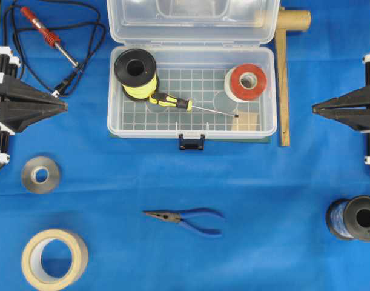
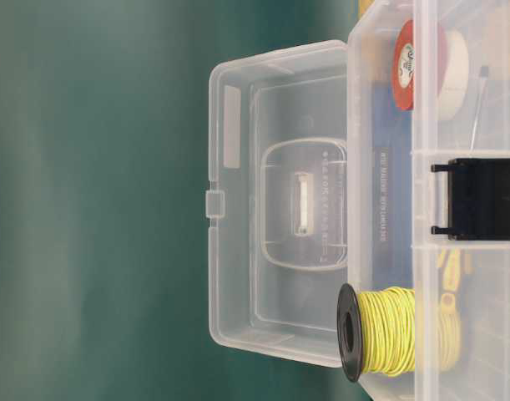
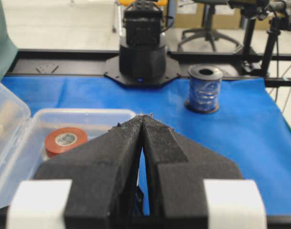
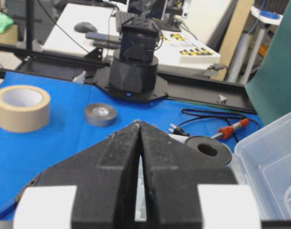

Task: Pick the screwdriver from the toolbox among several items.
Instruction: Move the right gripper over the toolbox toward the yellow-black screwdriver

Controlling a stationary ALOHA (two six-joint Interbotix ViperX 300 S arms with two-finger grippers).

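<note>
The screwdriver (image 1: 170, 100), yellow-and-black handled, lies on the grid floor of the open clear toolbox (image 1: 191, 134), with its thin shaft pointing right toward a tan wooden block (image 1: 246, 122). A black spool of yellow wire (image 1: 136, 71) stands in the box's left end, right next to the handle. A red-orange tape roll (image 1: 246, 82) lies at the right end. My left gripper (image 1: 65, 107) is shut and empty, left of the box. On the other side my right gripper (image 1: 315, 109) is also shut and empty. The wrist views show both tips (image 3: 144, 116) (image 4: 139, 124) pressed together.
A red soldering iron (image 1: 45, 30) with its black cord lies at the back left. A grey tape roll (image 1: 40, 174) and a masking tape roll (image 1: 54, 259) sit at the front left. Blue-handled pliers (image 1: 185, 218) lie in front of the box, and a blue wire spool (image 1: 353, 218) at the front right. A wooden stick (image 1: 283, 79) runs along the box's right side.
</note>
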